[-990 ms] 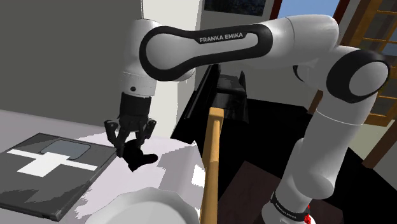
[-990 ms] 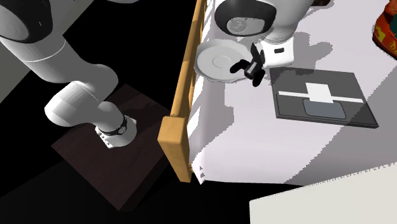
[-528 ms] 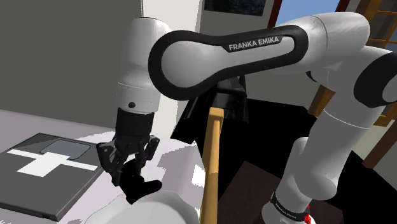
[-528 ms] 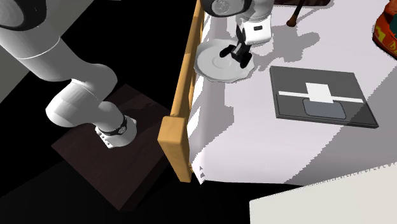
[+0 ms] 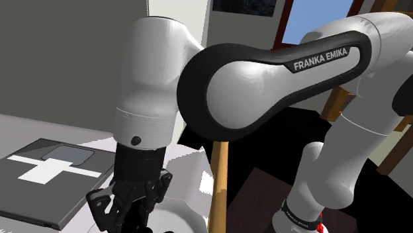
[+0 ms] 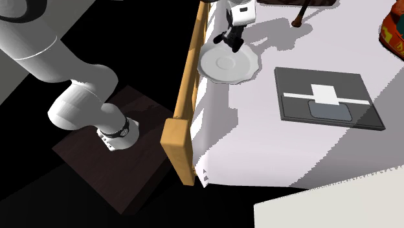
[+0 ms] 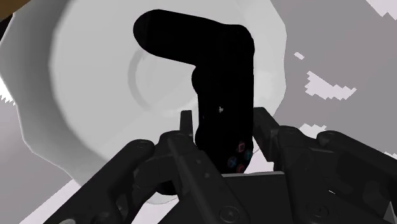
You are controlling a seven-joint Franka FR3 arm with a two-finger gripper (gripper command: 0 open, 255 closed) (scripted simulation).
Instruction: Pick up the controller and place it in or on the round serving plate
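The controller is a black, bent L-shaped pad with small coloured buttons near its gripped end. My black gripper is shut on it, one finger on each side. It hangs just above the round white serving plate, off the plate's middle toward its rim and not touching it. In the second exterior view the gripper holds the controller over the far rim of the plate. From the shoulder camera the gripper sits low, above the plate, and the arm's big links block much of the scene.
A dark grey square board with a white cross lies on the pale table, beside the plate. A wooden rail runs along the table edge next to the plate. A red-orange object and a brown item lie farther back.
The gripper has carried the controller away from beside the grey board, toward the wooden rail and over the plate. It is lower in the shoulder view. The grip is unchanged.
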